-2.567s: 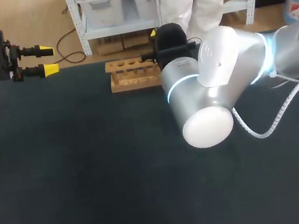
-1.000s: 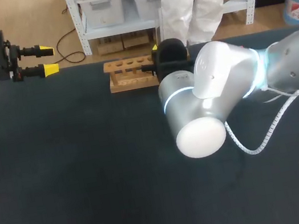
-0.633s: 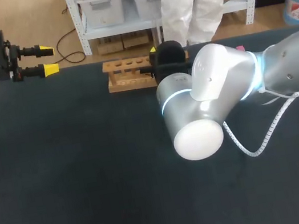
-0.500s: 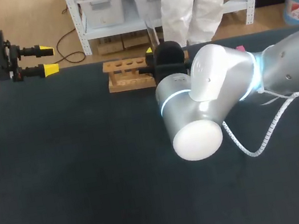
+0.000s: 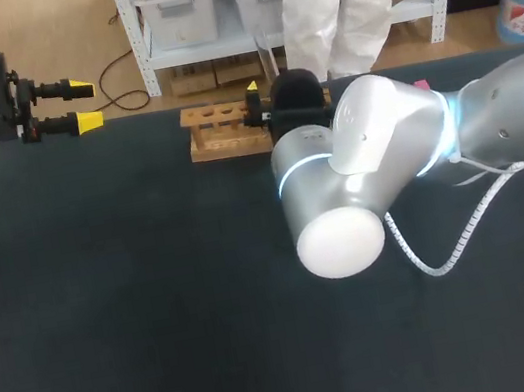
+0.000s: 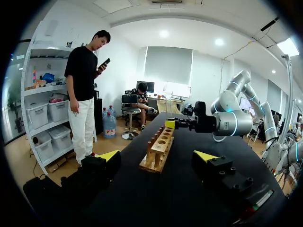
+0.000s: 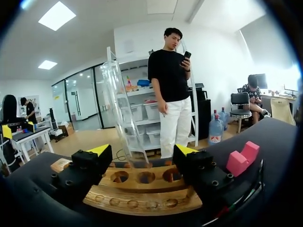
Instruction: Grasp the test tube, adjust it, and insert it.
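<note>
My R gripper: fingers spread wide, gripping nothing. The test tube stands between them, clear of both pads and leaning a bit. Its foot is prob. down in the wooden rack; which hole, I can't tell. My L gripper is slack too, fingers apart, empty, by the table's far left corner, well apart from the rack.

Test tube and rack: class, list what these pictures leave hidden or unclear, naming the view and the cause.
Head view: the right arm covers the right end of the rack and most of the right gripper.
Right wrist view: the lower end of the test tube is lost at the rack's far edge; whether it sits in a hole is unclear.
Left wrist view: the test tube is too small and clear to find.
</note>
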Robot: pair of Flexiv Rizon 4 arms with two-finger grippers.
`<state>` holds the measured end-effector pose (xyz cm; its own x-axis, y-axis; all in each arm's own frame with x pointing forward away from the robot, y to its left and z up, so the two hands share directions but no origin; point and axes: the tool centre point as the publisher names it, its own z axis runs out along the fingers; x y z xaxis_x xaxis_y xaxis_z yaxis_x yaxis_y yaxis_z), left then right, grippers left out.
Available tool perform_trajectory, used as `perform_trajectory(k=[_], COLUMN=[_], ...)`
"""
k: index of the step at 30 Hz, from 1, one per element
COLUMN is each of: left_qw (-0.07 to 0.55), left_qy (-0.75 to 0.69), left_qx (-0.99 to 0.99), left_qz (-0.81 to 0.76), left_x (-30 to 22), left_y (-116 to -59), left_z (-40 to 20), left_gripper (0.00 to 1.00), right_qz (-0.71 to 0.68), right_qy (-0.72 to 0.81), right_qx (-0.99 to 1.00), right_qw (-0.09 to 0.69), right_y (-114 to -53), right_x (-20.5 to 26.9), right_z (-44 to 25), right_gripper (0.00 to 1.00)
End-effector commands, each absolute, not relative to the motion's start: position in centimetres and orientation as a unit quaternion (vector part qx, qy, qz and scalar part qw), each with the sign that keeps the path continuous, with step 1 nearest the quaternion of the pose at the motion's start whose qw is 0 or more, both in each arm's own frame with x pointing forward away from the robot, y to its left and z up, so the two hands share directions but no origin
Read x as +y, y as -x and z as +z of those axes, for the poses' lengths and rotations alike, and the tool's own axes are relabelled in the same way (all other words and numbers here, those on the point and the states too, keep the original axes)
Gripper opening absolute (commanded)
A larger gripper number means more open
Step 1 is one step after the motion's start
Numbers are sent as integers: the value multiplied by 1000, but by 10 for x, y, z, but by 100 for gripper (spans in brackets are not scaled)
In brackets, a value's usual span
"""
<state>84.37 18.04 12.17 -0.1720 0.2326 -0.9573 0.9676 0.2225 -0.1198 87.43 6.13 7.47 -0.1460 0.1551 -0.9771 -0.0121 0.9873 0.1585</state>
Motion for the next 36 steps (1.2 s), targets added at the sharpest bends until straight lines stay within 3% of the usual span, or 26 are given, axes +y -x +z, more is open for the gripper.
perform_trajectory(k=[1,36], left_qw=[446,446], left_qy=[-466,-466], left_qx=[644,644], left_qz=[-413,-413], left_x=[180,180], left_y=[-842,-842], left_z=[121,121], left_gripper=[100,100], right_qz=[57,38], right_qy=[-53,-67], right_qx=[753,750], right_qw=[653,657], right_y=[-872,-866], right_x=[55,40], right_z=[76,79], right_gripper=[74,75])
